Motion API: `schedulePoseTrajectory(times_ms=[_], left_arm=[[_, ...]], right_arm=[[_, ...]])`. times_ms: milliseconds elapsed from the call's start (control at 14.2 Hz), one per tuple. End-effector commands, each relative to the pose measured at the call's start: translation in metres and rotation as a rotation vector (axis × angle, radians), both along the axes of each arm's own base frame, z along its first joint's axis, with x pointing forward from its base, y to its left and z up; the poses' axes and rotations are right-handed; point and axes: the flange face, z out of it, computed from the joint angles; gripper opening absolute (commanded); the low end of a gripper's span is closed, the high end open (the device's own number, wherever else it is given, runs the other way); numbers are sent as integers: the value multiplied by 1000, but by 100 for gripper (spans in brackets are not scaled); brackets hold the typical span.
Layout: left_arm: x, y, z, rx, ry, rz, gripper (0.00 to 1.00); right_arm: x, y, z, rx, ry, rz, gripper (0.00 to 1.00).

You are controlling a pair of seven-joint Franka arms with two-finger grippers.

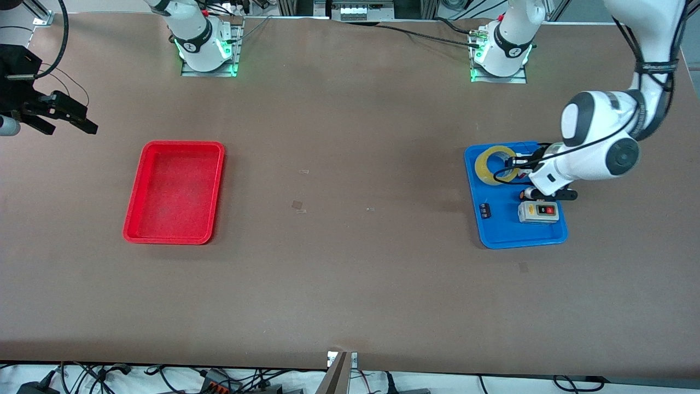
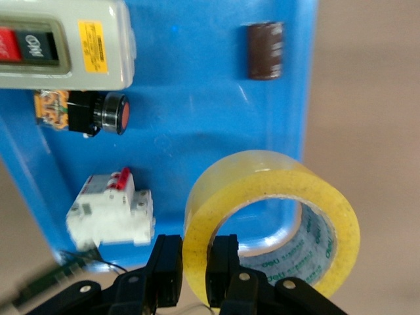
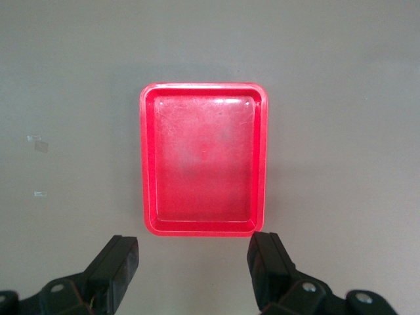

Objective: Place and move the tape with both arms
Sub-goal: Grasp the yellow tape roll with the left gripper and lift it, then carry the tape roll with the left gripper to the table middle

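The tape, a yellowish translucent roll, is held above the blue tray at the corner farthest from the front camera, at the left arm's end of the table. My left gripper is shut on its wall. In the left wrist view one finger is inside the hole and one outside, pinching the tape between the left gripper's pads. My right gripper waits open over bare table at the right arm's end, and in its wrist view the right gripper holds nothing.
The blue tray holds a white-grey switch box, a red-capped push button, a white circuit breaker and a small dark block. A red tray lies toward the right arm's end.
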Motion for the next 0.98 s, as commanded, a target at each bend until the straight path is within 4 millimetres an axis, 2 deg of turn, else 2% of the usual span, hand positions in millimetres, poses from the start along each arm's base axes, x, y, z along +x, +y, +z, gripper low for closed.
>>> schedulePoseTrajectory(times_ms=[0,211,352,422,633,704,844,915], left_arm=[[33,-66,4,23,72,37,0],[40,-161,0,54,93,144,0],[47,-212,-2,46,105,204,0],[48,-244,-3,58,107,237,0],[43,-329,-23,87,102,320,0],[39,-355,-32,91,73,359,0],[25,-398,-48,74,4,417,1],[19,-412,-55,70,-12,445,2]], right_arm=[[0,3,10,4,-13,13,100],[1,3,9,6,-7,11,100],[6,1,-3,1,15,24,100],[6,1,-2,-1,15,24,100],[8,0,-7,-5,24,13,100],[13,0,-18,-5,44,15,100],[16,0,-22,-8,48,14,100],[17,-1,-22,-11,40,13,100]])
